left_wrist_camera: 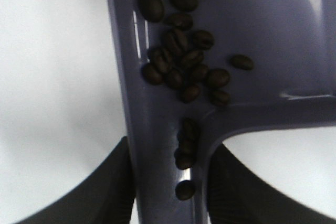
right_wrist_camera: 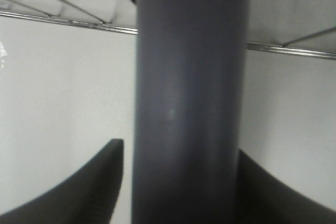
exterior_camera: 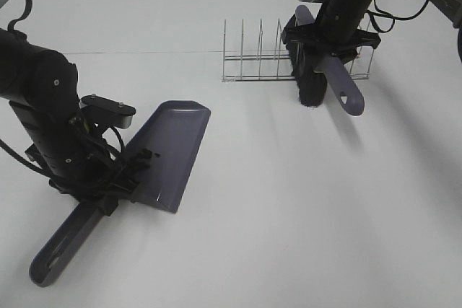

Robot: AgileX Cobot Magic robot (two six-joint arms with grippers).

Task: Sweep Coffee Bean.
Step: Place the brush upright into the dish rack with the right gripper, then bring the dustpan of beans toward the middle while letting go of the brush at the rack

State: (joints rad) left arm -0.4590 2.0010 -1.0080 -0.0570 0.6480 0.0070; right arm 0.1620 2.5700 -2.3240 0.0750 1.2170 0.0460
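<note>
The grey-purple dustpan [exterior_camera: 173, 149] lies on the white table at the left. My left gripper [exterior_camera: 108, 194] is shut on the neck of its handle [exterior_camera: 61, 247]. In the left wrist view the coffee beans [left_wrist_camera: 184, 61] lie as a loose cluster inside the dustpan [left_wrist_camera: 273, 35], some in the handle channel between my fingers [left_wrist_camera: 107, 192]. My right gripper [exterior_camera: 317, 40] is opening around a grey-purple brush handle [exterior_camera: 341, 83]. The brush's dark bristles [exterior_camera: 310, 86] hang down by the wire rack. The right wrist view shows the handle [right_wrist_camera: 189, 77] between the fingers [right_wrist_camera: 89, 192].
A wire rack [exterior_camera: 253, 59] stands at the back centre, right beside the brush; its wires also show in the right wrist view [right_wrist_camera: 63, 20]. The white table [exterior_camera: 289, 200] stretches between the two arms.
</note>
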